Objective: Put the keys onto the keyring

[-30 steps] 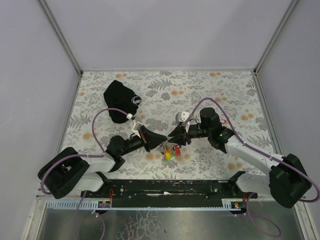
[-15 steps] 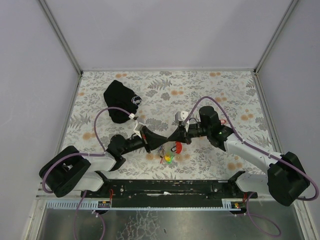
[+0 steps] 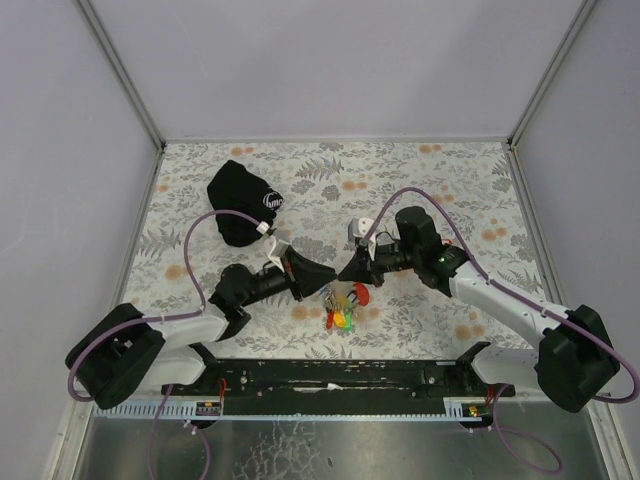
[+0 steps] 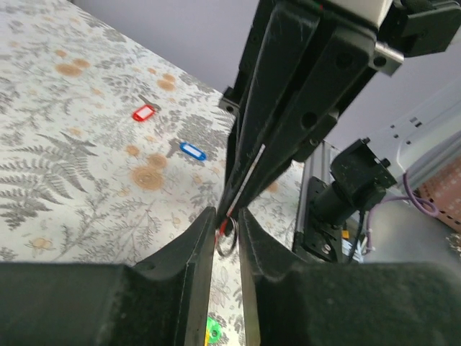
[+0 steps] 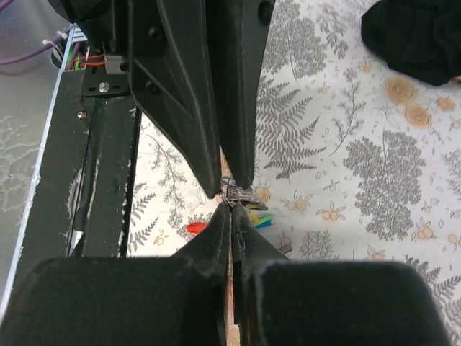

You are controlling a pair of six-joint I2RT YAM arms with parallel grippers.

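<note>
Where both arms meet over the near middle of the table (image 3: pixel 400 180), the tips sit nose to nose, almost touching. The left gripper (image 4: pixel 225 220) has its jaws slightly open and opening around the keyring (image 4: pixel 225 244), and the ring sits in the narrow slot between the pads. The right gripper (image 5: pixel 229 216) has its jaws clenched tight on a thin metal bit at the top of the keys (image 3: pixel 341 308); I can't tell which key.

The bunch hangs just under the two tips. Its red, yellow, green and orange tags are clustered together, in the air well above the table.

Two more lie loose on the table in the left wrist view, past the right gripper. These are a red-tagged key (image 4: pixel 145 112) and a blue-tagged key (image 4: pixel 191 151), near each other and well apart from the bunch.

The black pouch (image 3: pixel 240 205) with its white logo lies far left on the table, clear of both arms.
</note>
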